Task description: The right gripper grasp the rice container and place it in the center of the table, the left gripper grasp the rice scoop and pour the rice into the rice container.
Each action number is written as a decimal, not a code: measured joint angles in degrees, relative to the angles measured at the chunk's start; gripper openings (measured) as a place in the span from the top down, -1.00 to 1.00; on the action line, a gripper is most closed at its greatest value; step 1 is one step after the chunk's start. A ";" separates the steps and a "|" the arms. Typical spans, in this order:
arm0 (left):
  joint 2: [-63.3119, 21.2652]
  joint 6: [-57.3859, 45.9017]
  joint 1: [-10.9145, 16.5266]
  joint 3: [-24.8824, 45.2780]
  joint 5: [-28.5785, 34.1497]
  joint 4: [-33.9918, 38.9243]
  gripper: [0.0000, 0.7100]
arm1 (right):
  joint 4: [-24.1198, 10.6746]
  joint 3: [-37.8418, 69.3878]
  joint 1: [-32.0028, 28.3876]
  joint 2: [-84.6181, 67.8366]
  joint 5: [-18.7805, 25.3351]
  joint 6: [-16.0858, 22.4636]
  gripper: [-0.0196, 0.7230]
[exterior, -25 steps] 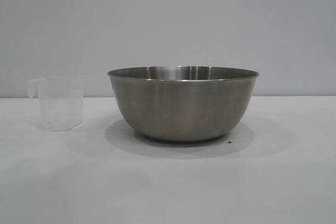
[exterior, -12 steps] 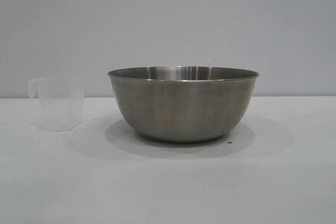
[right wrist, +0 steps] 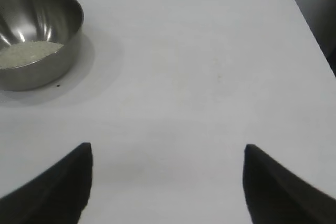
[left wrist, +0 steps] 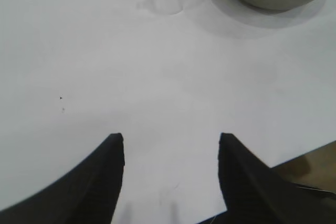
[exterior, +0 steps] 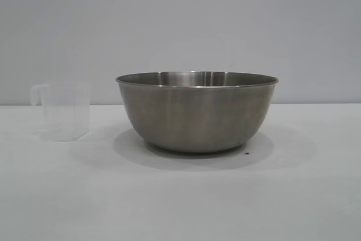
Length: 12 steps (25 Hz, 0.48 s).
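The steel rice container (exterior: pixel 197 111) sits upright near the middle of the white worktop (exterior: pixel 180 196), its rolled rim level and its shadow pooled around the base. Inside it lies a pale bed of rice (right wrist: pixel 26 53), covering the bottom and well below the rim. The rice scoop (exterior: pixel 63 111) stands upright on the worktop off to the bowl's left in the exterior view, apart from it with a clear strip of bare surface between; it looks empty, its loop handle turned away from the bowl.

Both arms are drawn back from the things. The left claw (left wrist: pixel 170 145) hangs over bare worktop with its two dark fingers spread apart and nothing between them; the scoop and the bowl lie well ahead of it, and a worktop edge shows close beside one finger. The right claw (right wrist: pixel 168 153) is also spread wide and holding nothing, over a broad open stretch of white surface. From its side the bowl sits far off toward one corner of the view, and the worktop's rounded far corner (right wrist: pixel 291 1) and side edge are visible.
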 joint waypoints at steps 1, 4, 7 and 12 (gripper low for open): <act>0.00 0.00 0.00 0.13 0.00 0.23 -0.09 | 0.00 0.00 0.00 0.00 0.00 0.00 -0.41; 0.00 0.00 0.00 0.46 -0.05 0.81 -0.09 | 0.00 0.00 0.00 0.00 0.00 0.00 -0.41; 0.00 0.00 0.00 0.54 -0.05 0.94 -0.09 | 0.00 0.00 0.00 0.00 0.00 0.00 -0.41; 0.00 0.00 0.00 0.54 -0.05 0.94 -0.09 | 0.00 0.00 0.00 0.00 0.00 0.00 -0.41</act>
